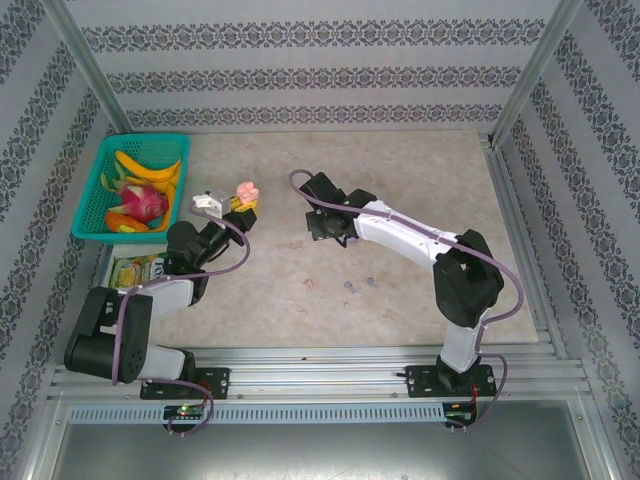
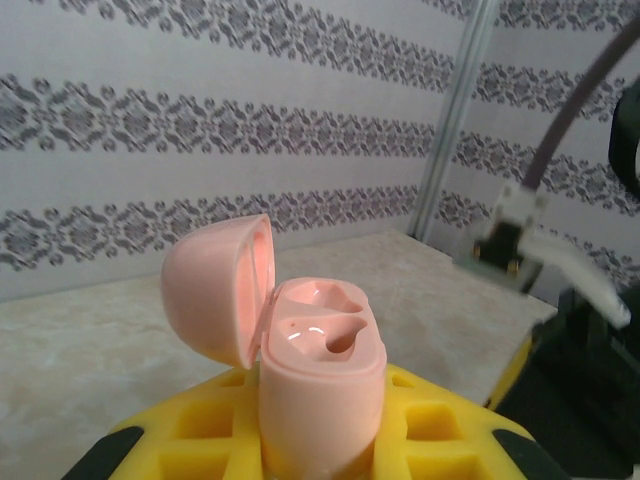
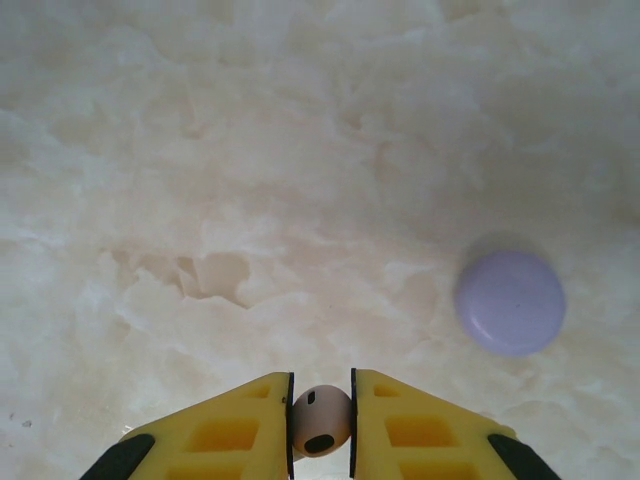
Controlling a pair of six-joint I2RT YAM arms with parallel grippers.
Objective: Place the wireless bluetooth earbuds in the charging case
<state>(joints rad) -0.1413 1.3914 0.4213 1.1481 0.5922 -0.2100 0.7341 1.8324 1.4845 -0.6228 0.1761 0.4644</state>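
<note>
Right claw point(image 3: 321, 388) is clenched on one pale pink earbud point(image 3: 322, 422), pinched at the very tips of the fingers. That is a thin hold on a smooth, rounded piece, so any knock against the case rim could make it twist or squirt out. The frame edge cuts off the earbud's lower part, so how deep it sits between the fingers is hard to judge, and I can't tell whether it is clear of the tabletop point(image 3: 300, 150).

Ahead and to the right of this claw, a purple disc point(image 3: 510, 302) lies flat, well apart from the earbud. What it is stays unclear.

Over to the left claw point(image 2: 322, 405), which is grasping the pink charging case point(image 2: 325, 345) upright between its yellow fingers, with the lid point(image 2: 215, 290) hinged open to the claw's left. Two sockets show in the top and both look empty, though glare blurs their shape. The risk here is a mismatch, because a wrong socket or a turned earbud won't seat, and pushing harder could tilt the case in the grip or flip the lid shut. The fingers hide the case's lower body.

From above, the case point(image 1: 246, 190) sits well to the left of the right claw point(image 1: 325, 228), so there is a long carry ahead on that fragile pinch
</note>
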